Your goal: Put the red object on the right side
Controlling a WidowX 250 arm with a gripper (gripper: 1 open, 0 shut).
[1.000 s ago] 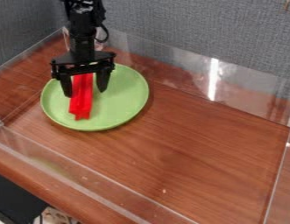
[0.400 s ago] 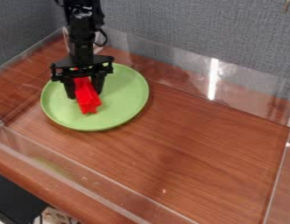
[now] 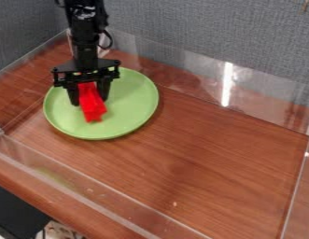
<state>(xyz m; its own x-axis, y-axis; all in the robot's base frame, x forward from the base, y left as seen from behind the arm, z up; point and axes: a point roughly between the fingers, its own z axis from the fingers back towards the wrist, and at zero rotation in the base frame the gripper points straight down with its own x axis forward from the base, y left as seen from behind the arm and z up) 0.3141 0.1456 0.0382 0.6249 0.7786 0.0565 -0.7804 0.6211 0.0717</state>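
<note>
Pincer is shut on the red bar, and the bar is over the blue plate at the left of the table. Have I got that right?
Not quite: the plate is lime green, not blue, as the camera view shows. The rest holds: the pincer is shut on the red bar, over that plate at the left of the table.

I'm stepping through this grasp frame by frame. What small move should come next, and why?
Probably a short straight lift. The gripper is shut on the red object, which still sits over the green plate at the left; it must clear the plate before travelling right.
</note>
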